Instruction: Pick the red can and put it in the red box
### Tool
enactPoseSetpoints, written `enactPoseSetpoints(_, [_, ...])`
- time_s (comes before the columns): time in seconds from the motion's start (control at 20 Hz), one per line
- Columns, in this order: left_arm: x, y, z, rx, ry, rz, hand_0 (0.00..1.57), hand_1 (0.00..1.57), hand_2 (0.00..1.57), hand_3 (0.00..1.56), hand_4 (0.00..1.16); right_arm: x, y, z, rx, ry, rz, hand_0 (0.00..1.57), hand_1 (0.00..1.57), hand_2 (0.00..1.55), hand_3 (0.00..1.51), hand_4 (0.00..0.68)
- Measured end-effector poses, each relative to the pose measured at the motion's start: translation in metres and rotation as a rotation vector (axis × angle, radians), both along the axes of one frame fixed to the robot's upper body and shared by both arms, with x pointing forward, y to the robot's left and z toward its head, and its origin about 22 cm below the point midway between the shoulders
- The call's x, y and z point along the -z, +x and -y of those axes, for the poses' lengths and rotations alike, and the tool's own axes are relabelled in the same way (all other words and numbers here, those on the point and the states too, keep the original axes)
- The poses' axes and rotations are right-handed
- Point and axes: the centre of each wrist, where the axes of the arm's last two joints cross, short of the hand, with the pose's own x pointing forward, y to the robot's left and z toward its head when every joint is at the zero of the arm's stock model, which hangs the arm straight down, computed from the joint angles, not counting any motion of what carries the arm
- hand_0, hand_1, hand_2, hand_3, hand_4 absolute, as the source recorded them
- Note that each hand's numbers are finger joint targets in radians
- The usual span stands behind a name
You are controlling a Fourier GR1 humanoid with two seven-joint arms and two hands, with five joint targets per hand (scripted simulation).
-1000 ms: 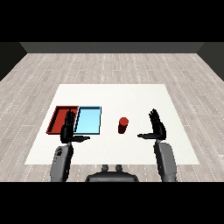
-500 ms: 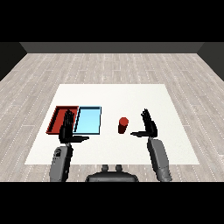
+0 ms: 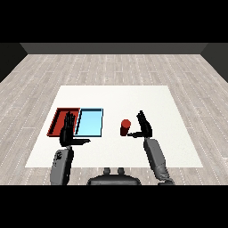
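A white table [image 3: 116, 95] fills the middle of the head view, set on a floor of pale grey planks [image 3: 111, 67] that runs back to a dark wall. On the table's left half two shallow trays lie side by side with their long edges touching: the red tray [image 3: 59, 116] on the outside and the light blue tray [image 3: 91, 121] toward the centre.

Two grey forearms rise from the lower edge. The left hand [image 3: 67, 132] stands upright over the near edge of the trays, about where red meets blue, its fingers straight and spread upward and its thumb held out sideways toward the blue tray; it holds nothing. The right hand [image 3: 144, 126] is raised right of centre, palm turned toward the table's middle, fingers extended and only slightly bent, thumb reaching out toward the can.

The red can [image 3: 125, 127] stands upright on the bare table between the blue tray and the right hand, apart from both trays. The right thumb's tip lies just beside the can's lower part; whether it touches cannot be told, and the fingers are not closed round the can.
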Motion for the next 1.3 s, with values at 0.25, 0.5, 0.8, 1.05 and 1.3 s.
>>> enactPoseSetpoints(0.25, [-0.003, 0.001, 0.002, -0.002, -0.003, 0.002, 0.00, 0.00, 0.00, 0.00, 0.00, 0.014, 0.003, -0.014, -0.011, 0.025, -0.031, 0.00, 0.00, 0.00, 0.00, 0.000])
enactPoseSetpoints(0.5, [-0.002, 0.003, -0.004, -0.003, 0.000, 0.008, 0.00, 0.00, 0.00, 0.00, 0.00, 0.020, 0.005, -0.019, -0.022, 0.031, -0.051, 0.00, 0.00, 0.00, 0.00, 0.000])
enactPoseSetpoints(0.8, [-0.003, 0.000, 0.002, -0.007, 0.008, 0.008, 0.00, 0.00, 0.00, 0.00, 0.00, 0.032, 0.007, -0.028, -0.029, 0.046, -0.070, 0.00, 0.00, 0.00, 0.00, 0.000])
enactPoseSetpoints(1.05, [-0.005, -0.004, -0.003, -0.006, 0.017, 0.004, 0.00, 0.00, 0.00, 0.00, 0.00, 0.035, 0.012, -0.037, -0.044, 0.063, -0.078, 0.00, 0.00, 0.00, 0.00, 0.000])
enactPoseSetpoints(1.3, [-0.006, -0.005, 0.001, -0.013, 0.017, 0.015, 0.00, 0.00, 0.00, 0.00, 0.00, 0.029, 0.015, -0.047, -0.057, 0.075, -0.085, 0.00, 0.00, 0.00, 0.00, 0.000])
